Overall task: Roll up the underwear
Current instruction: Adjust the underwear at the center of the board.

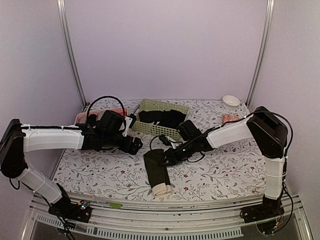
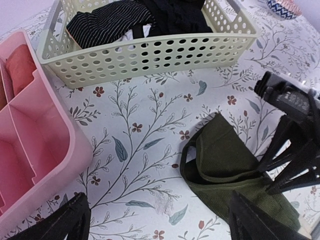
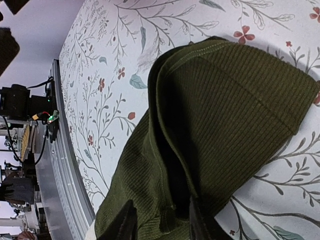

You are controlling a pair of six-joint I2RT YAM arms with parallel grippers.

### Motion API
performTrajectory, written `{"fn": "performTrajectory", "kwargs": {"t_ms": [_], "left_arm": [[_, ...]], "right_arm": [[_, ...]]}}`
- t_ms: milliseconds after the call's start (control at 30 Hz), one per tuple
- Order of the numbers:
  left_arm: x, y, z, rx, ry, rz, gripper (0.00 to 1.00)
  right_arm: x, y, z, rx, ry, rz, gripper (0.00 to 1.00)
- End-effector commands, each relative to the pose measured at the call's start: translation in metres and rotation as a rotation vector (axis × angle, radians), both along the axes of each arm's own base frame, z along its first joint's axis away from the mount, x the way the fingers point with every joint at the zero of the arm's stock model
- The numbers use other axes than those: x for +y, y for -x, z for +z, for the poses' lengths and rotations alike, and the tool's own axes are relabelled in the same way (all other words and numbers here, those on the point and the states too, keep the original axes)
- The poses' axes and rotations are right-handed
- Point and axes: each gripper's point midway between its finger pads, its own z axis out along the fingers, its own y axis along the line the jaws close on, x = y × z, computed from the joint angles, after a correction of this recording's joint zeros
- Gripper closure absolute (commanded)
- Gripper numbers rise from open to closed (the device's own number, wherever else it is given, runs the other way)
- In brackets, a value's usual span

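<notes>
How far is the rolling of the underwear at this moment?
Done: the underwear lies folded into a long narrow strip, cream waistband nearest the arms. In hand: the right gripper is still part open around a fold at its far end; the left gripper hovers open. Left: the strip lies flat, so the rolling itself.

High rear overview; both wrist views close, sharing the underwear (image 3: 225, 110).

Olive, ribbed underwear (image 3: 225, 115) lies folded across the centre and right of the frame on the floral surface (image 3: 115, 45). At bottom centre, the right end effector (image 3: 161, 212) is still part open at a fold of it.
</notes>
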Motion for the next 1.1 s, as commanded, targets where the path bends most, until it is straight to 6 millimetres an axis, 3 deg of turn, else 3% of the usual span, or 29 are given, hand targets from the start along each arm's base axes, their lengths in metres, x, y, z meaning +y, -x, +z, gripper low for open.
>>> {"fn": "performTrajectory", "kwargs": {"t_ms": [0, 67, 367, 500, 633, 867, 1000, 1067], "left_arm": [[0.003, -0.003, 0.006, -0.026, 0.021, 0.015, 0.04], [0.002, -0.003, 0.007, -0.027, 0.025, 0.015, 0.04], [0.003, -0.004, 0.008, -0.029, 0.022, 0.018, 0.04], [0.003, -0.004, 0.008, -0.032, 0.022, 0.017, 0.04], [0.003, -0.003, 0.006, -0.027, 0.02, 0.018, 0.04], [0.001, -0.004, 0.002, -0.021, 0.023, 0.012, 0.04], [0.001, -0.004, 0.003, -0.023, 0.023, 0.013, 0.04], [0.002, -0.004, 0.003, -0.024, 0.018, 0.014, 0.04]], "right_arm": [[0.007, -0.004, 0.002, -0.016, 0.002, 0.014, 0.55], [0.007, -0.004, 0.004, -0.021, -0.001, 0.015, 0.55], [0.008, -0.003, 0.008, -0.019, -0.002, 0.034, 0.74], [0.004, -0.006, 0.005, -0.032, 0.031, 0.017, 0.66], [-0.004, -0.012, 0.001, -0.063, 0.096, -0.015, 0.64], [0.004, 0.001, 0.004, -0.053, 0.088, 0.04, 0.62], [0.007, 0.004, 0.003, -0.046, 0.081, 0.061, 0.73], [0.006, 0.003, 0.005, -0.051, 0.084, 0.063, 0.82]]}}
